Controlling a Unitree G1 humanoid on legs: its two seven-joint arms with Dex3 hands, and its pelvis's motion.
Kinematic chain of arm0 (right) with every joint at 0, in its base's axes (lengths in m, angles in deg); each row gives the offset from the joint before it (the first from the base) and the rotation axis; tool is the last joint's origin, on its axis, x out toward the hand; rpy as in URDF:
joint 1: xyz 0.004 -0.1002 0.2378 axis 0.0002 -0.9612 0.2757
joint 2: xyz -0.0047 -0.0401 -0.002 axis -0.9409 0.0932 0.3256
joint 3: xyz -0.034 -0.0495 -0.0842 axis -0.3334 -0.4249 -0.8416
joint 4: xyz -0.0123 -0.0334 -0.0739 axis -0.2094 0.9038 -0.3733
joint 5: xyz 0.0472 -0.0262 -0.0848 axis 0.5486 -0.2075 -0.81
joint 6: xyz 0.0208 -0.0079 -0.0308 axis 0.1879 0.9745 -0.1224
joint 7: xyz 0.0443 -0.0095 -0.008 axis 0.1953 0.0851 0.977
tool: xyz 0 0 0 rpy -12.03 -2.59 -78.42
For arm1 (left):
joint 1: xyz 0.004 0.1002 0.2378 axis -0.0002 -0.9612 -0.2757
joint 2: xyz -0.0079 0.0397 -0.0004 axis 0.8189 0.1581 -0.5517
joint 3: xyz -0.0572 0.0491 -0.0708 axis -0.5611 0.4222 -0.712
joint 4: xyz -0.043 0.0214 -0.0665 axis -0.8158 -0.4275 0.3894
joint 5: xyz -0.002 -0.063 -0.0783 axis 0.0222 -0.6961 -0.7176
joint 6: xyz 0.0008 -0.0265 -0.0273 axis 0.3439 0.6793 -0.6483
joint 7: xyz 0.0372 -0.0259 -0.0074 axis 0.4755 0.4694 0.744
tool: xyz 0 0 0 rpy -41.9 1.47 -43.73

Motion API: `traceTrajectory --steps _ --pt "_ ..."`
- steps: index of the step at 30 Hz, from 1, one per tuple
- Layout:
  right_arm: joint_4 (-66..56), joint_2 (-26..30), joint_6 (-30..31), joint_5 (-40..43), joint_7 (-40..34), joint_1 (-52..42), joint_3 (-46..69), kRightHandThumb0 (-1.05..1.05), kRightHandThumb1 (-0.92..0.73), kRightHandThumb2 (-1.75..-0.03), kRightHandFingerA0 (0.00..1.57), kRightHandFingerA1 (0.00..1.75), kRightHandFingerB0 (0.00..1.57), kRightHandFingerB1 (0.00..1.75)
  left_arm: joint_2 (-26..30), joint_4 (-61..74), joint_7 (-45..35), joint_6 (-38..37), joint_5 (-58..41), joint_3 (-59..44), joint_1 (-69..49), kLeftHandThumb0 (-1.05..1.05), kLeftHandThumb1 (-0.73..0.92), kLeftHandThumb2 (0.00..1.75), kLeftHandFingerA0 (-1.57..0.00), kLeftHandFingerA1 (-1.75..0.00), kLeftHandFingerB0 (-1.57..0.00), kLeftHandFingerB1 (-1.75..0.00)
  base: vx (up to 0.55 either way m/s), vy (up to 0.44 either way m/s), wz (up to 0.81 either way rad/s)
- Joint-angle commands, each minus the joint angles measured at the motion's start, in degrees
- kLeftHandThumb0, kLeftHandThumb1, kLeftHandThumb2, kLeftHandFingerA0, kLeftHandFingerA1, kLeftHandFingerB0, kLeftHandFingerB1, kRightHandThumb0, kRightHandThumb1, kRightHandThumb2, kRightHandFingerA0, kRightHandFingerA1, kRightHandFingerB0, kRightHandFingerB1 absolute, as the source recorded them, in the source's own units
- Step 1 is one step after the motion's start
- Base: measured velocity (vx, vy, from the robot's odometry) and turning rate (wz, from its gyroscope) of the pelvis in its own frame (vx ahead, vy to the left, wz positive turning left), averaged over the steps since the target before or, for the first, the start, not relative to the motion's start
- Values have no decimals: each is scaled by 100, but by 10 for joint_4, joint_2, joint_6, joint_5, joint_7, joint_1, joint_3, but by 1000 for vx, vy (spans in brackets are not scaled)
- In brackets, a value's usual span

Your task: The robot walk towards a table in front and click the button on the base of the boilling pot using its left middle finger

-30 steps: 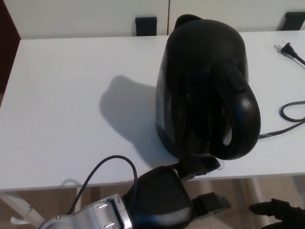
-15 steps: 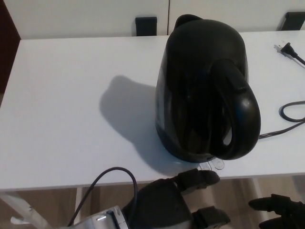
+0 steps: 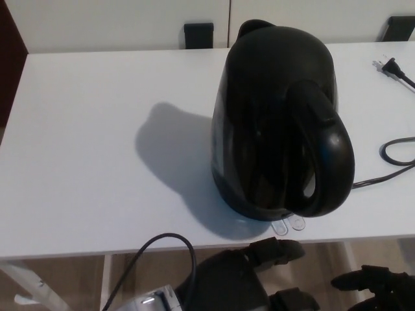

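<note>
The left hand (image 3: 249,275) has drawn back from the boiling pot (image 3: 280,123) since a second ago: its fingers (image 3: 277,249), then touching the button (image 3: 290,223) at the pot's base, now sit below the table (image 3: 84,162) edge, clear of it. They are spread apart and hold nothing. The right hand (image 3: 376,288) shows only as dark fingertips at the lower right of the pot, too cut off to tell its state. The pot stands upright near the table's front edge, handle toward the camera. Right of the pot lies a black cord (image 3: 389,159), and farther back its plug (image 3: 388,65).
</note>
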Motion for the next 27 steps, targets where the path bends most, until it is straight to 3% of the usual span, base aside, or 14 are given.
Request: traceTrajectory --steps 1,2,3,4,5,15,18,27 --pt "3 6 -30 -1 -2 -7 1 -20 -46 -53 87 65 75 55 -8 -9 -6 5 11 8 4 -82 87 67 -28 -32 -24 -29 0 0 0" --pt "2 -2 0 3 -6 -4 4 -22 -56 -56 77 61 66 52 -10 -12 0 5 16 9 6 -83 88 67 -30 -32 -25 -29 0 0 0" --pt "1 -15 46 9 -10 1 7 -22 -56 -56 77 61 66 52 -12 -16 10 4 21 10 8 -83 88 67 -30 -32 -25 -29 0 0 0" --pt "-1 6 -6 17 18 -5 8 -19 -47 -53 72 59 62 51 -14 -15 5 7 24 10 10 -82 89 68 -29 -32 -23 -28 0 0 0" --pt "-10 6 -15 17 18 -10 8 -20 -47 -53 79 63 67 54 -15 -14 4 7 23 9 11 -82 88 68 -29 -32 -23 -29 0 0 0" --pt "-13 6 -17 1 5 -7 6 -21 -47 -53 83 63 71 54 -16 -20 20 -2 15 5 16 -81 86 67 -31 -32 -24 -29 0 0 0" --pt "-25 6 13 1 7 -11 8 -22 -46 -53 78 61 69 53 -16 -25 32 0 22 6 20 -81 86 67 -32 -33 -25 -29 0 0 0" --pt "5 6 -4 37 49 2 15 -24 -48 -54 77 60 65 50 -19 -35 28 5 17 0 33 -81 87 67 -31 -33 -25 -29 0 0 0"
